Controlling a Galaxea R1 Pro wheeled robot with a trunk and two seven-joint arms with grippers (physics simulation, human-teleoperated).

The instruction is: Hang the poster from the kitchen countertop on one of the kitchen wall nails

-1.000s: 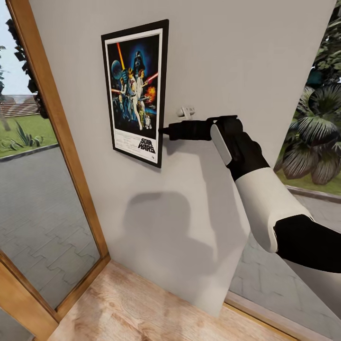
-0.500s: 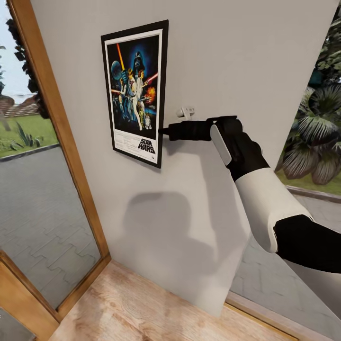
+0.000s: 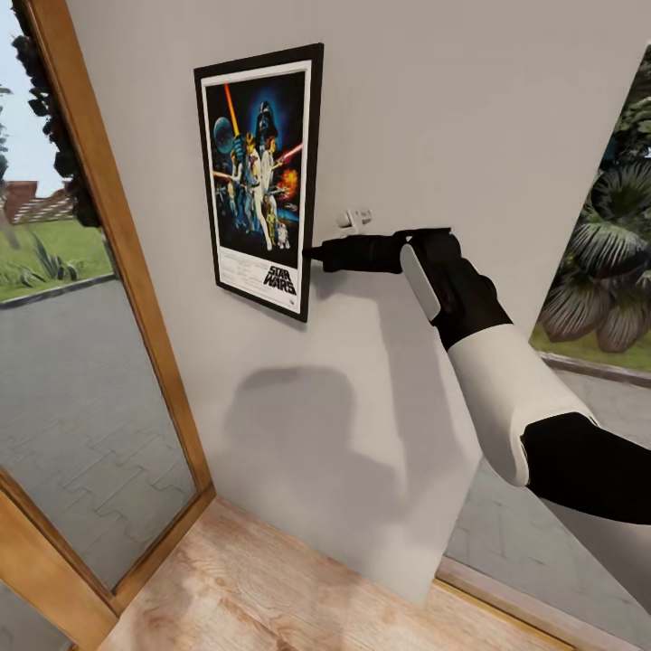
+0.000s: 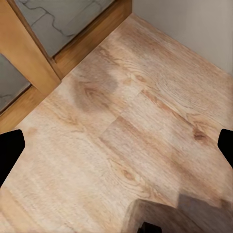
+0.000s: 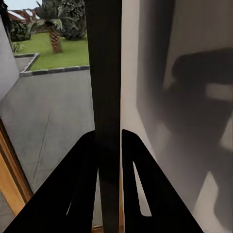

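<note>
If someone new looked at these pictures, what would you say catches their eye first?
Probably the colourful poster, held just off the pale grey wall beside a wooden-framed window. Next, the right gripper, reaching in from the right and pinching the poster's right edge; the right wrist view shows both fingers closed on the dark frame. A small white fitting sits on the wall just above that gripper.

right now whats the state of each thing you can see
poster: upright, just off the wall, gripped at its right edge
right tool: shut on the poster's edge, fingers either side of the frame
left tool: open, empty, pointing at the wood floor
white wall fitting: on the wall just above the right tool
</note>
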